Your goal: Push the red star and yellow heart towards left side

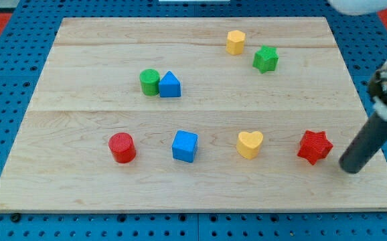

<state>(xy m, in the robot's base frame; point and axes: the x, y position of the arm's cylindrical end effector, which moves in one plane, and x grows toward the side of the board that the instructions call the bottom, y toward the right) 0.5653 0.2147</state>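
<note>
Camera view: your tip [351, 167], which has no pincer, sits just right of the red star [315, 147]. Approach step; next, push left toward the yellow heart [250, 144].

Leftward along the board's bottom edge, the red star [315, 146] meets the yellow heart [250, 144], then the blue cube [185, 146] and the red cylinder [122, 147]; my tip [351, 167] stands just right of the star.
</note>
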